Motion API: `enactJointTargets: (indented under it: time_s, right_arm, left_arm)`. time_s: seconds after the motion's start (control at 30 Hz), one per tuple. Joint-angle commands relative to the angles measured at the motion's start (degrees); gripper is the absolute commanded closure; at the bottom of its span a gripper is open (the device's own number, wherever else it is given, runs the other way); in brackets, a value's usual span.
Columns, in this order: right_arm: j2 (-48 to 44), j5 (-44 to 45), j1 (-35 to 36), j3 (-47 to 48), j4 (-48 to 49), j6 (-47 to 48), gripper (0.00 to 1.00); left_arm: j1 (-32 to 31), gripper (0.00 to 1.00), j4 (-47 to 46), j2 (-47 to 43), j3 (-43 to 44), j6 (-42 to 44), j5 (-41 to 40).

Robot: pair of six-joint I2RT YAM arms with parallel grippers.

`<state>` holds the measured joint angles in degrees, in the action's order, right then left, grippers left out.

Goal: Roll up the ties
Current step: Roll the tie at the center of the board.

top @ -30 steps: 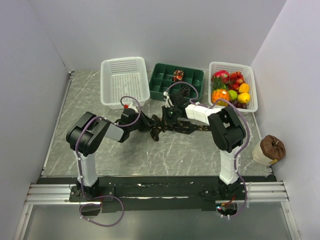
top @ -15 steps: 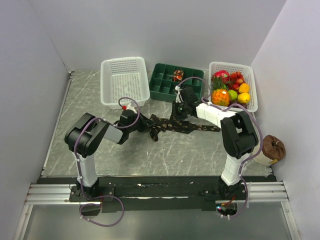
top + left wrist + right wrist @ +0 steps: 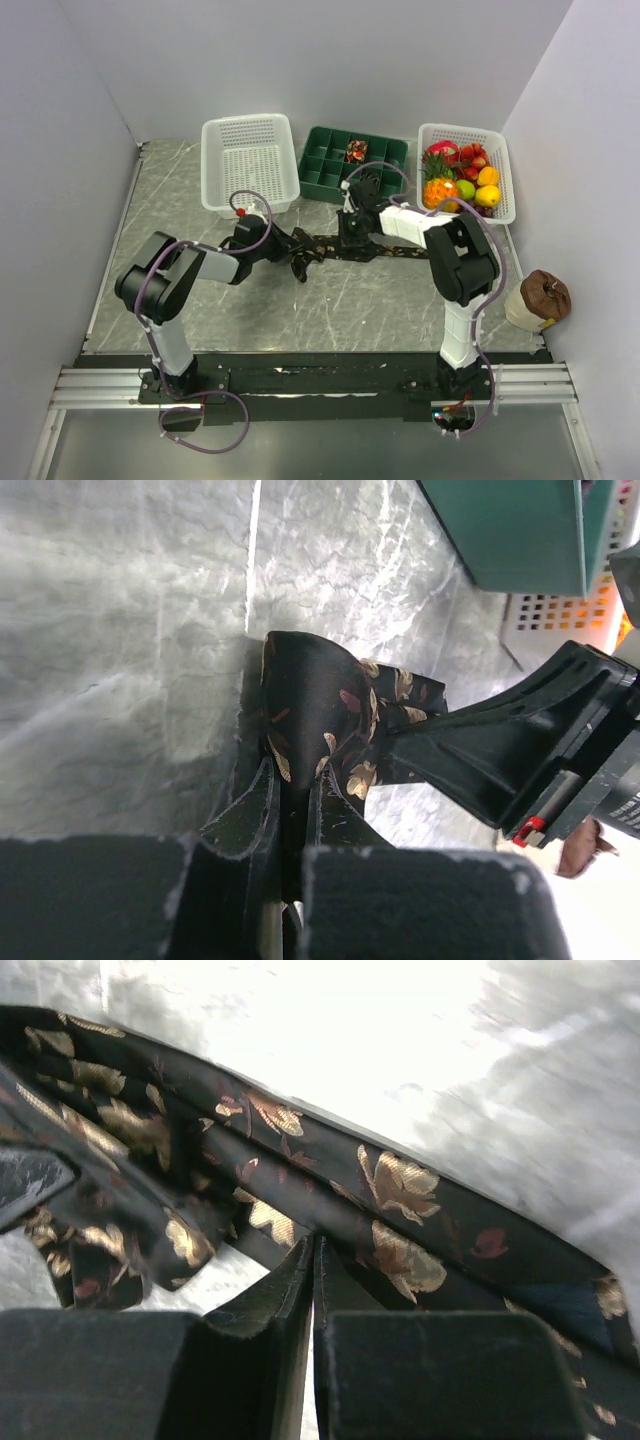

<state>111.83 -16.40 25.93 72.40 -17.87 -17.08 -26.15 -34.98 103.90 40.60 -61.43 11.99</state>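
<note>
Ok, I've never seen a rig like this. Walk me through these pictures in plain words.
Two black robot arms are bolted to the near edge of a marbled table. The wide picture looks down from above. The two close-ups come from a camera on each wrist. On the table sit a white basket, a green divided tray, a fruit basket and a long dark patterned tie. The left gripper is closed on one end of the tie. The right gripper is shut, tips against the tie further along. I cannot tell whether it pinches cloth.
</note>
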Motion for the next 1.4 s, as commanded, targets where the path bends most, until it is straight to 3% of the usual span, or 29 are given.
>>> enactJointTargets:
  time_s: [0.0,0.17,0.4,0.6,1.0,1.37]
  right_arm:
    - [3.8,1.0,3.0,3.8,-1.6,0.4,0.91]
    - [6.5,-0.4,5.2,6.5,-1.7,0.0,0.9]
    - [8.9,-3.6,7.6,11.3,-1.3,-0.1,0.91]
    - [11.5,-3.6,8.3,15.7,-3.0,-0.1,0.91]
    - [11.3,-6.7,7.6,17.0,-3.0,-0.7,0.91]
    - [-0.1,-10.5,2.4,9.9,-0.7,-1.2,0.9]
  left_arm:
    - [0.2,0.99,8.3,-5.3,4.0,4.9,-4.5]
    - [0.3,0.99,21.5,-8.1,9.1,12.6,-8.6]
    - [0.0,0.99,32.9,-9.4,15.8,20.1,-11.9]
    - [-3.5,0.99,42.3,-7.9,22.0,26.8,-20.6]
    - [-13.5,0.99,50.0,-1.3,30.1,32.8,-38.5]
    - [-14.4,0.99,51.8,0.1,31.6,34.3,-42.7]
